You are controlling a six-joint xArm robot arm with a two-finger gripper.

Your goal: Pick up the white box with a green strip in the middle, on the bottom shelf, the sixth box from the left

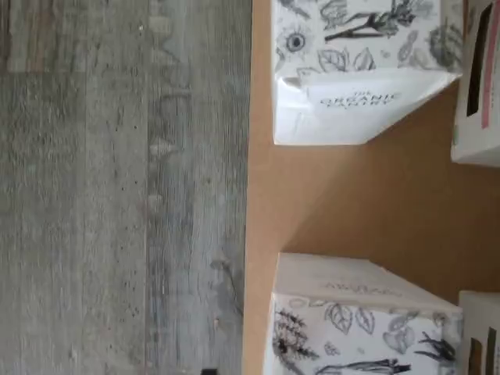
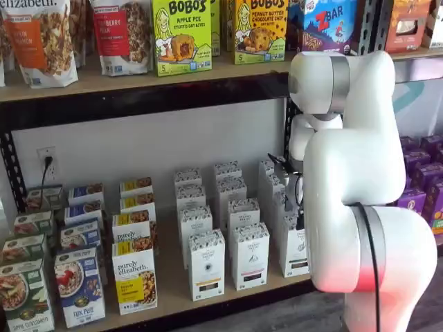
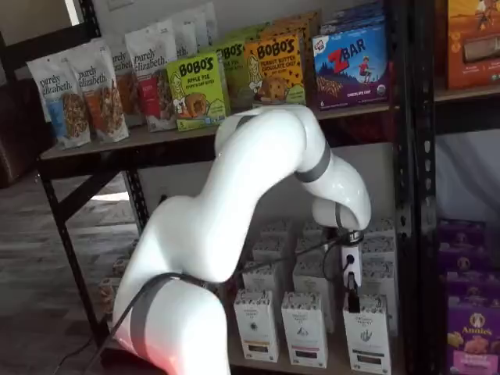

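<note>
The gripper (image 3: 352, 295) hangs on its black fingers just above the front right carton of the white row. It shows side-on, so the gap is hard to see, but the jaws stand spread wide with nothing between them. The wrist view confirms this, looking down past empty air onto bare tan board between two carton tops.

The white box (image 3: 367, 337) sits right under the fingers, at the front edge of the bottom shelf (image 3: 328, 367). In the other shelf view the same box (image 2: 293, 247) is half hidden behind the arm. Its low strip reads dark; I take it for green, though it is too small to be sure.

It looks like a light, tall, slim paperboard carton — stiff at the folded edges, likely to dent on the broad faces if squeezed hard, and smooth enough to slip. It would probably tip easily. The best hold is likely across the narrow width near the top, where the closed flaps brace the walls — with moderate pressure.
</note>
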